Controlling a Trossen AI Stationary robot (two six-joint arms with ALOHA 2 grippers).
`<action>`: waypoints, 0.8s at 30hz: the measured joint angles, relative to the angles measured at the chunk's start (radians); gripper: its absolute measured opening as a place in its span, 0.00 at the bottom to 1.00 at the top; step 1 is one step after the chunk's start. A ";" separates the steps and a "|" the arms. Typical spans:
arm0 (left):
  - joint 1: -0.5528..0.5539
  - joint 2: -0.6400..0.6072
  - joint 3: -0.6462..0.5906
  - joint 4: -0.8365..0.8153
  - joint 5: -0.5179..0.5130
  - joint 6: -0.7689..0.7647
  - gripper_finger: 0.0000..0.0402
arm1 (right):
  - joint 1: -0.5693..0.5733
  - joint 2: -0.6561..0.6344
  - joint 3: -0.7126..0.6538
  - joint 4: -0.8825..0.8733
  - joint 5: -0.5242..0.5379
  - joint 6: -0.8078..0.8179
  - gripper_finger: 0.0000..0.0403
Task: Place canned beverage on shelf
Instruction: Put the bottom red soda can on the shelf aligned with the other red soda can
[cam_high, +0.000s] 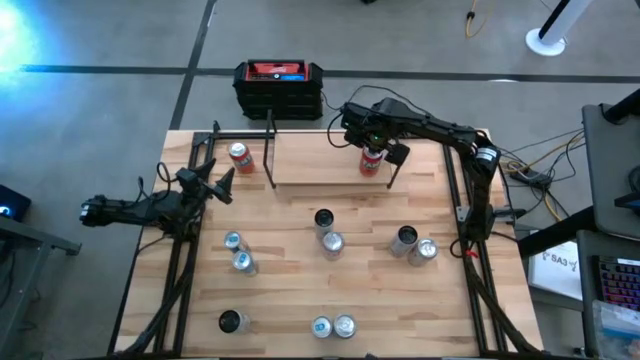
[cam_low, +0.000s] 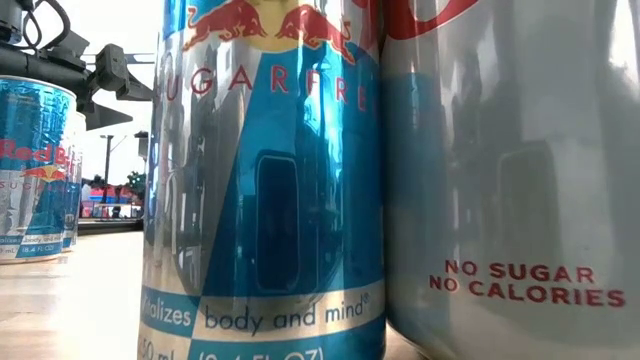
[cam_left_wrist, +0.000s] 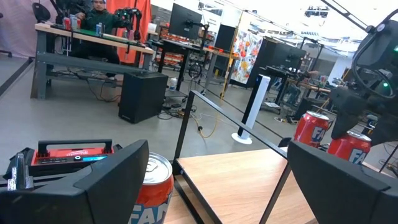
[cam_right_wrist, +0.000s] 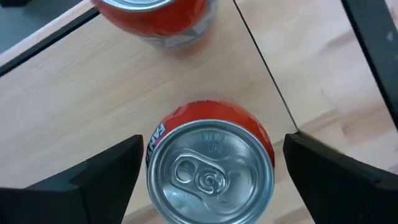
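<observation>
Shelf (cam_right_wrist: 74, 99) can (cam_right_wrist: 210, 168) between gripper (cam_right_wrist: 211, 171) fingers.

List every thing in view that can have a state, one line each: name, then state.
Right gripper: open, fingers either side of an orange can, not touching.
Orange can: upright on the shelf, unopened.
Second orange can: upright beside it.
Left orange can: upright, left of the shelf.
Left gripper: open, empty.
Silver cans: standing on the table.

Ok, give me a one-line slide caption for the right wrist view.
Right hand open astride an upright orange can on the shelf board, a second orange can standing just beyond.
</observation>
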 joint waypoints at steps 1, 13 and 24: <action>0.000 0.000 0.000 0.000 0.000 0.000 0.92 | 0.000 0.000 0.000 0.001 0.005 -0.024 0.92; 0.000 0.000 0.000 0.000 0.000 0.000 0.92 | 0.000 -0.002 0.030 0.027 0.006 -0.361 0.92; 0.000 0.000 0.000 0.000 0.000 0.000 0.92 | 0.010 -0.002 0.027 0.020 -0.003 -0.514 0.92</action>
